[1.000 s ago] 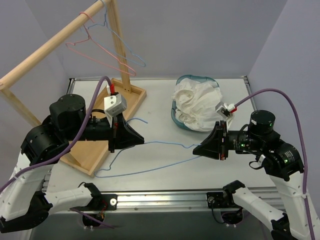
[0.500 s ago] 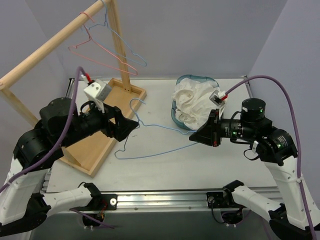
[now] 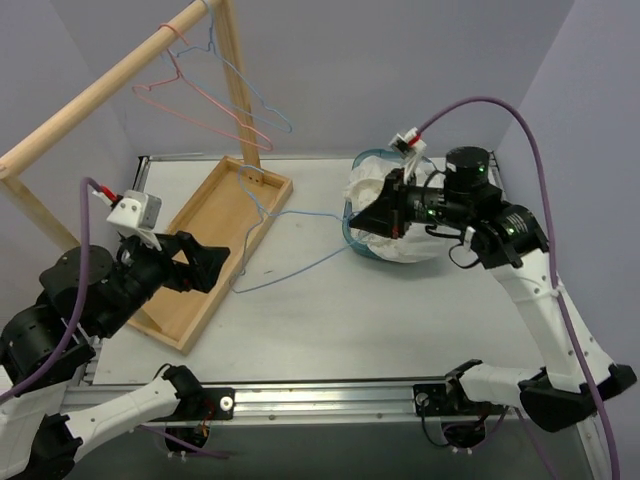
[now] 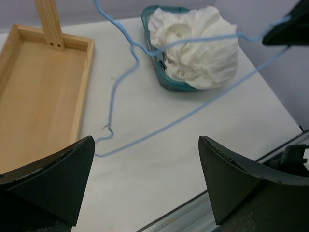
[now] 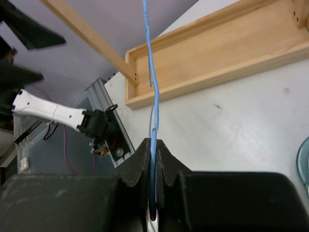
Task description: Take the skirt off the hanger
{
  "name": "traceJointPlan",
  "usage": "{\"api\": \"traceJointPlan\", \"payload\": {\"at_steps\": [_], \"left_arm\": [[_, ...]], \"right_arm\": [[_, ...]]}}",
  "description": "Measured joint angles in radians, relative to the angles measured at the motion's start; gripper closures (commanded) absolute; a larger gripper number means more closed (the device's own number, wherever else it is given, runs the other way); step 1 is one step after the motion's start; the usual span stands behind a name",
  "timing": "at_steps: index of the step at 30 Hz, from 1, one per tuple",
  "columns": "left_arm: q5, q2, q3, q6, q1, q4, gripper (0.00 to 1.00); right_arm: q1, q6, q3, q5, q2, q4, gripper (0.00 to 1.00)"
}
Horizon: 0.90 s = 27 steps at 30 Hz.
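Lying heaped in a teal basket at one o'clock on the table is the white skirt; it looks soft, light and limp, best pinched at a raised fold on top; a bare blue wire hanger stretches from the basket toward the wooden tray at nine o'clock; the right gripper is clamped on the wire; the left gripper hovers at eight o'clock, fingers spread wide, empty.

At left tray, at right skirt in basket, hanger between, held well above table
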Motion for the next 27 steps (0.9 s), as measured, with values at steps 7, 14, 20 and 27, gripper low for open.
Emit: {"api": "traceJointPlan", "payload": {"at_steps": [7, 14, 20, 27], "left_arm": [[0.134, -0.098, -0.280, -0.128, 0.000, 0.063, 0.03], [0.225, -0.157, -0.360, -0.200, 0.000, 0.097, 0.03], [0.243, -0.179, -0.376, -0.212, 0.000, 0.107, 0.03], [0.246, -0.198, -0.377, -0.211, 0.000, 0.107, 0.03]], "right_arm": [[0.134, -0.017, 0.315, 0.100, 0.377, 0.099, 1.00], [0.228, -0.022, 0.511, 0.148, 0.605, 0.285, 1.00], [0.275, -0.042, 0.743, 0.206, 0.788, 0.402, 1.00], [0.301, -0.044, 0.767, 0.288, 0.907, 0.533, 1.00]]}}
